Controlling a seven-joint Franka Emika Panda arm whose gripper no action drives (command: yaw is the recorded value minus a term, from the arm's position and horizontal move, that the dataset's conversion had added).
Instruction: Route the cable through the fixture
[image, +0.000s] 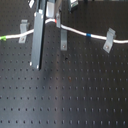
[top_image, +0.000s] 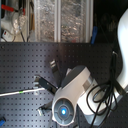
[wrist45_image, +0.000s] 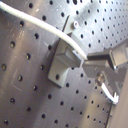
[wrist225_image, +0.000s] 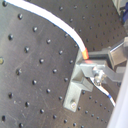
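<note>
Overhead, the gripper (image: 50, 21) hangs near the far edge of the black perforated table (image: 75, 95), with one long dark bracket (image: 37, 40) reaching down toward the board at the first exterior view's left of centre. The cable (image: 75, 31) appears pinched between the fingertips; in the first wrist view the grey metal finger (wrist45_image: 107, 57) meets the white cord just beside the clip, and in the second wrist view the red band (wrist225_image: 85, 52) on the cord sits right at the fingertip (wrist225_image: 102, 62). The jaws look nearly closed, with only the cord's thickness between them, though the far finger is hard to make out.

Across the first exterior view the cable runs as a shallow wave, from a green band (image: 3, 38) at the left edge, past a slanted clip (image: 22, 30), up to the gripper, then down past the fixture (image: 63, 39) and a blue band (image: 88, 35) to a second slanted clip (image: 109, 40). The cord crosses the upright fixture near its top. In both wrist views it lies over the upper end of that grey clip (wrist45_image: 62, 62).

From the second exterior view, the white arm (top_image: 75, 95) bends low over the board, its round joint with a blue light (top_image: 63, 108) facing the camera and black hoses (top_image: 102, 95) looping alongside.
</note>
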